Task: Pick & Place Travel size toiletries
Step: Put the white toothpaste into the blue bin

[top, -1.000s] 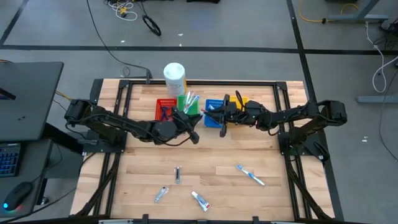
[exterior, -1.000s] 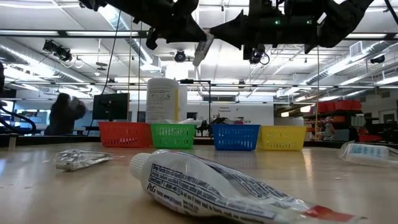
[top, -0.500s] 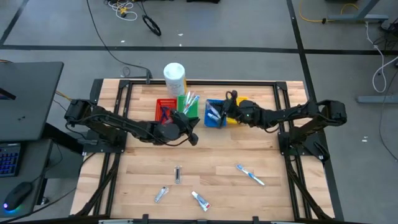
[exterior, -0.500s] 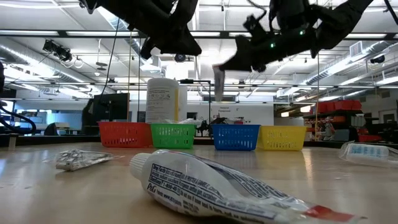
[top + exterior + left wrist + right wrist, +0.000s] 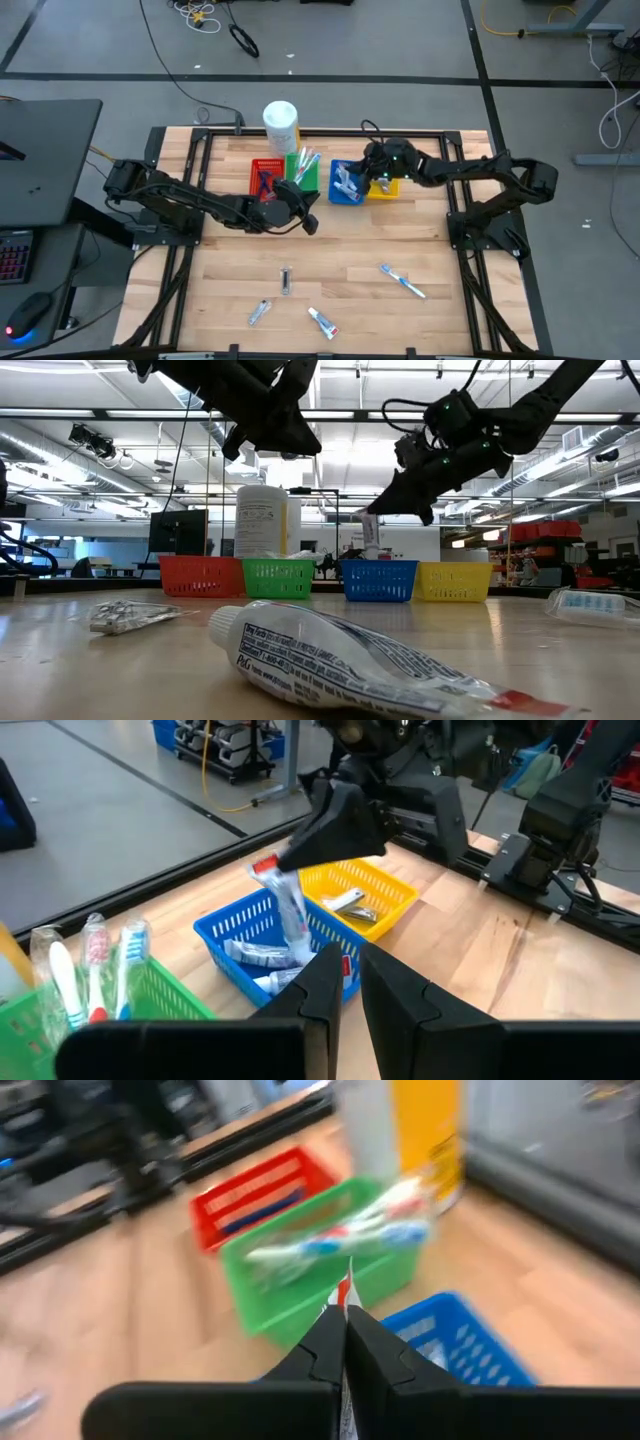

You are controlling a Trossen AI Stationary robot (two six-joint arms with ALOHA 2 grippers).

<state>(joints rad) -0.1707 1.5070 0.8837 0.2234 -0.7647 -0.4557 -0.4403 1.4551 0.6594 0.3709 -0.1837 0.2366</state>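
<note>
The right tool (image 5: 300, 855) is shut tight on a small white tube (image 5: 288, 910) that hangs straight down, its low end right over the blue bin (image 5: 240, 925). The left tool (image 5: 312, 212) waits close by, nearly shut and holding nothing.

A white tube (image 5: 288, 910) with a red tail end hangs upright over the blue bin (image 5: 232, 926), pinched by the right hand (image 5: 300, 855).

Red bin (image 5: 263, 175), green bin (image 5: 305, 172), blue bin (image 5: 345, 183), yellow bin (image 5: 386, 185) — white tube (image 5: 289, 905), red tail end.
</note>
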